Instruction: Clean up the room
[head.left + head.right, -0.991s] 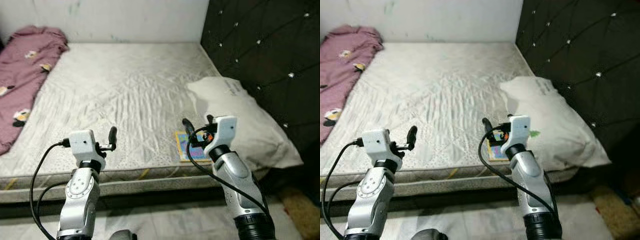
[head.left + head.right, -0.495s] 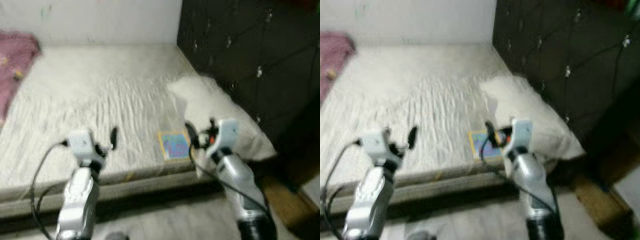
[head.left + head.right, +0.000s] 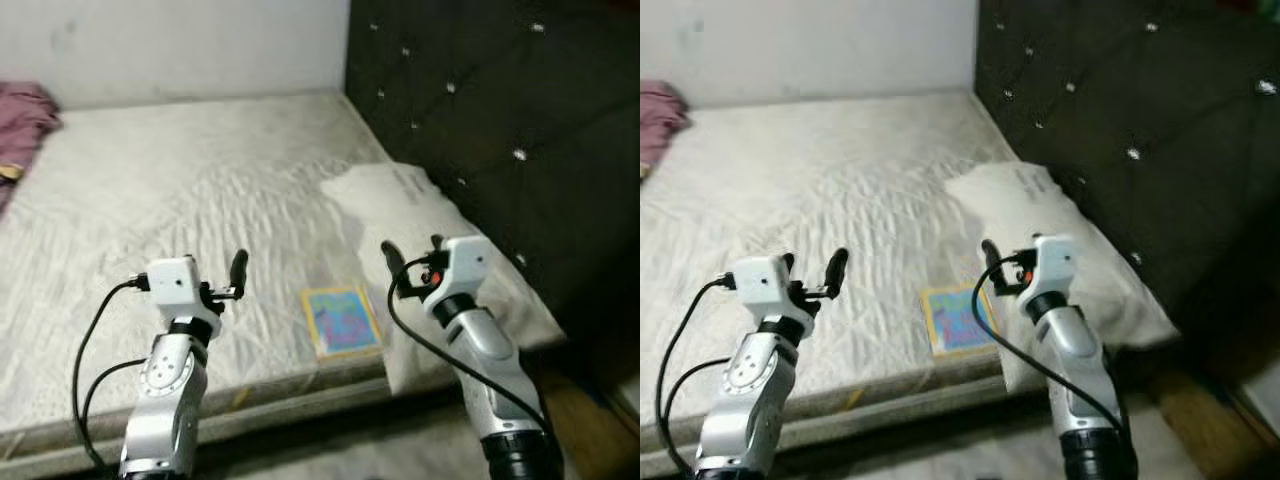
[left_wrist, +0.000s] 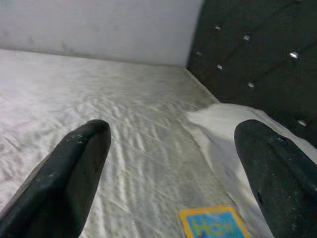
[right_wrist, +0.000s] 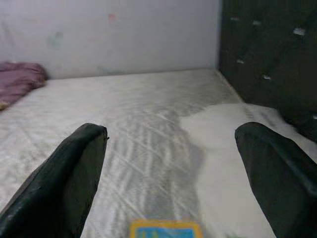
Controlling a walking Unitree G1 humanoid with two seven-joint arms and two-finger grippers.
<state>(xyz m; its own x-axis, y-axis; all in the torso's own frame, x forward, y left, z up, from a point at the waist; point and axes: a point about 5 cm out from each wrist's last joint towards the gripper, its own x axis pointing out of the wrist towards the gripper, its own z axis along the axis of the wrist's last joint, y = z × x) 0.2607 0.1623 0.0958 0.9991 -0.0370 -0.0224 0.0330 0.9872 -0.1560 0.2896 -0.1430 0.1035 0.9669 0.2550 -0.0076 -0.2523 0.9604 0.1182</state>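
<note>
A thin book with a blue cover and yellow border lies flat near the front edge of the bare mattress, close beside a white pillow. My left gripper hovers open over the mattress to the left of the book, holding nothing. My right gripper hovers open just right of the book, over the pillow's near end, also holding nothing. The book appears low between the fingers in the left wrist view, and the book likewise in the right wrist view.
A dark tufted headboard rises along the right side behind the pillow. A purple blanket is bunched at the far left of the mattress. A pale wall closes the far side. Floor lies at the lower right.
The whole view has swung to the right, so the blanket has slid to the left edge and the book sits more central. Both grippers hold the same open pose.
</note>
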